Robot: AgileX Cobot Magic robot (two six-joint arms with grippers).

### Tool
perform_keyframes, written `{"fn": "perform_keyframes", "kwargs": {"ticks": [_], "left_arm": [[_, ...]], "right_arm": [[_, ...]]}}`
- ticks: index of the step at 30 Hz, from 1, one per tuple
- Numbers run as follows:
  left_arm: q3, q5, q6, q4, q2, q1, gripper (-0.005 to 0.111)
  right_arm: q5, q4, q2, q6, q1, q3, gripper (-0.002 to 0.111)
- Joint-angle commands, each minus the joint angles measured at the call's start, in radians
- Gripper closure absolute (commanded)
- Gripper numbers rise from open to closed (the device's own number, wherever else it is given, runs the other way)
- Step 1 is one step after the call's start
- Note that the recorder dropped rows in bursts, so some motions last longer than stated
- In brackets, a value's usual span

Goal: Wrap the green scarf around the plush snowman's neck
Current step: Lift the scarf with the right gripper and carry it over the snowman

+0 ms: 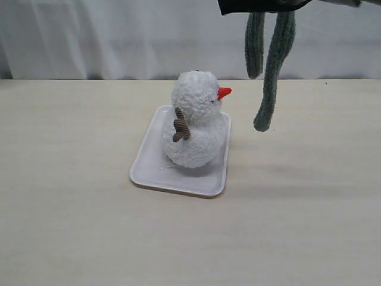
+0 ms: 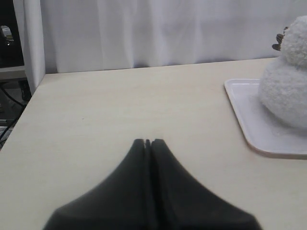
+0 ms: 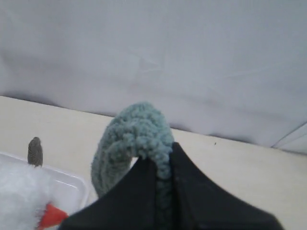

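The plush snowman (image 1: 195,122) stands upright on a white tray (image 1: 149,164), its orange nose (image 1: 224,93) pointing right; its neck is bare. The green scarf (image 1: 272,77) hangs in the air to the right of the snowman's head, folded into two strands, the longer one ending well below nose height. My right gripper (image 3: 163,160) is shut on the scarf's fold (image 3: 139,132); its dark body (image 1: 262,5) shows at the top edge of the exterior view. My left gripper (image 2: 147,142) is shut with nothing in it, well above the table, left of the snowman (image 2: 288,76).
A white curtain (image 1: 119,36) backs the wooden table (image 1: 71,226). In the left wrist view the table's left edge (image 2: 29,103) shows, with dark equipment beyond it. The tray's rim (image 2: 240,115) lies right of the left gripper.
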Motion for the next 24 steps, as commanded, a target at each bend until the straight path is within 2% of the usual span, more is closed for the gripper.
{"fn": "perform_keyframes", "kwargs": {"ticks": [1,5,11,17,19,21,24], "left_arm": [[0.003,-0.008,-0.002,-0.003,-0.003,-0.006,0.107],[0.003,-0.008,-0.002,-0.003,-0.003,-0.006,0.107],[0.003,-0.008,-0.002,-0.003,-0.003,-0.006,0.107],[0.003,-0.008,-0.002,-0.003,-0.003,-0.006,0.107],[0.003,-0.008,-0.002,-0.003,-0.003,-0.006,0.107],[0.003,-0.008,-0.002,-0.003,-0.003,-0.006,0.107],[0.003,-0.008,-0.002,-0.003,-0.003,-0.006,0.107]], "right_arm": [[0.023,0.222,0.139,-0.122,-0.018,-0.162,0.104],[0.053,0.384,0.285,-0.22,-0.018,-0.305,0.104],[0.084,0.461,0.447,-0.231,-0.018,-0.437,0.104],[0.123,0.342,0.473,-0.231,-0.018,-0.438,0.104],[0.238,0.21,0.471,-0.231,-0.018,-0.438,0.104],[0.275,0.14,0.469,-0.231,-0.024,-0.438,0.104],[0.246,0.187,0.462,-0.231,-0.042,-0.438,0.104]]}}
